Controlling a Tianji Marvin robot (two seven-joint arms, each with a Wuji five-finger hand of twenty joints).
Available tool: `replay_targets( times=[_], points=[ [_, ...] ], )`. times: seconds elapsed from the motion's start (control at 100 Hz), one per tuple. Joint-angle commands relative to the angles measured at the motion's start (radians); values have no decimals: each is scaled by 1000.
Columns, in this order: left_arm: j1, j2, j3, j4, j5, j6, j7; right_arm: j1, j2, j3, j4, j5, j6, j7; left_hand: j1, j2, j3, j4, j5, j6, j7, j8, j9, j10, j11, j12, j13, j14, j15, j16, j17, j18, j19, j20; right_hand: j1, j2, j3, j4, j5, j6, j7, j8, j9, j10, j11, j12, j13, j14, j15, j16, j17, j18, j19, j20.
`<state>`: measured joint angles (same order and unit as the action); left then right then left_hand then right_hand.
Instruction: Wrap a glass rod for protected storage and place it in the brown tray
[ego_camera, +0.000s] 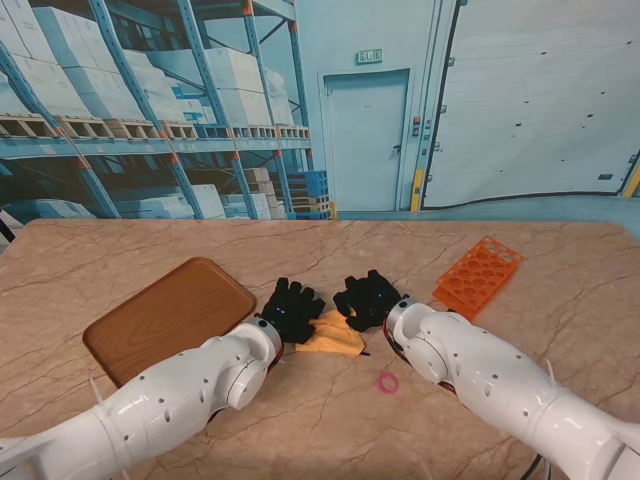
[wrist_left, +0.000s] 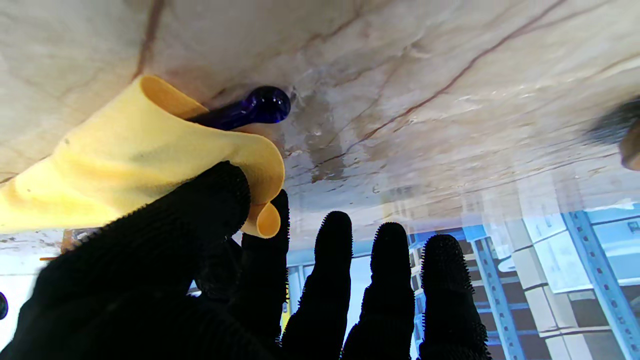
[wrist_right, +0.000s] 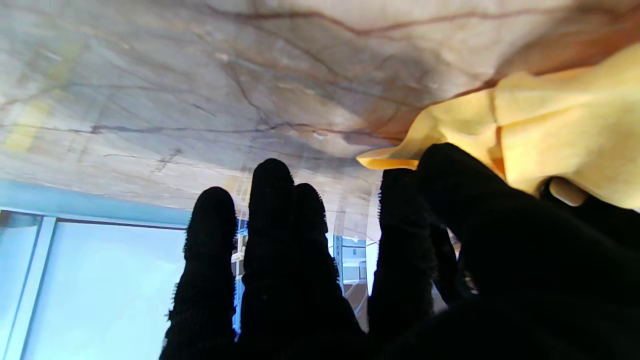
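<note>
We have both hands down on the yellow cloth (ego_camera: 333, 335) in the middle of the marble table (ego_camera: 560, 300), and the wrap looks only half made. Our left hand (ego_camera: 291, 309) pinches a rolled edge of the cloth between thumb and forefinger, the other three fingers spread and idle; our right hand (ego_camera: 369, 297) does much the same at the opposite edge, thumb pressed against the fabric. The blue glass rod (wrist_left: 245, 111) lies on the table inside the fold, its rounded end poking out bare from under the cloth in the left wrist view. That exposed end is our chief worry, we judge: if we lift or roll now, the rod could slide out of the loose tube and strike the stone. Uneven pulling between our two hands could also open the fold rather than tighten it. The pink ring (ego_camera: 388, 382), perhaps a rubber band, lies nearer to us than the cloth, untouched, so nothing secures the wrap. The brown tray (ego_camera: 168, 316) waits to our left, just beside the left arm; the orange rack (ego_camera: 478, 274) stands off to the right.
</note>
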<state>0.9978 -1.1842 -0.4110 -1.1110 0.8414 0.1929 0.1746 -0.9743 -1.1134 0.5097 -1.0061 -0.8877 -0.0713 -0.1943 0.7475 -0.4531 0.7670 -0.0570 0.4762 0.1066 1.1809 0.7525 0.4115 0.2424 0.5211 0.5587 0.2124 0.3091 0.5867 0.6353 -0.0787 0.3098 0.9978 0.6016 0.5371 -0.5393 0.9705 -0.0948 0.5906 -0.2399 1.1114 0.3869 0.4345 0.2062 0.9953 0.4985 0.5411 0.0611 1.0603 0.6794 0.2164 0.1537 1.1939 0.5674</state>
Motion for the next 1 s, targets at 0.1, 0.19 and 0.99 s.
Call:
replay_targets(
  times=[0.1,0.19,0.99],
  points=[
    [37,9,-25,-24,-6,1,-5,-24,1,24,-22,-10,-14,-13,36,-100,-50,-52,-18,-18,-54,-49,5,2,13,9,14,-5,11,-3,-4,8,13,-1,54,31,-4,-27,13,-26,47,16,12,-15,24,-4,32,-20,0,-9,0,-10,0,4],
    [51,11,-45,-38,-7,1,-1,-34,3,41,-31,-15,-23,-22,27,-97,-58,-53,-17,-14,-66,-60,5,3,12,8,15,-4,11,-3,-6,7,11,-3,56,32,-4,-27,11,-30,55,20,17,-21,27,-4,34,-22,0,-10,0,-10,0,4],
    [116,15,-145,-106,-29,-10,17,-152,34,195,-147,-49,-78,30,94,-29,26,-27,100,4,-98,-171,61,-19,35,19,46,-13,22,-1,19,5,28,3,63,31,13,-35,10,-43,79,52,16,-30,21,-11,30,-27,-19,-19,1,-11,-6,3]
  ],
)
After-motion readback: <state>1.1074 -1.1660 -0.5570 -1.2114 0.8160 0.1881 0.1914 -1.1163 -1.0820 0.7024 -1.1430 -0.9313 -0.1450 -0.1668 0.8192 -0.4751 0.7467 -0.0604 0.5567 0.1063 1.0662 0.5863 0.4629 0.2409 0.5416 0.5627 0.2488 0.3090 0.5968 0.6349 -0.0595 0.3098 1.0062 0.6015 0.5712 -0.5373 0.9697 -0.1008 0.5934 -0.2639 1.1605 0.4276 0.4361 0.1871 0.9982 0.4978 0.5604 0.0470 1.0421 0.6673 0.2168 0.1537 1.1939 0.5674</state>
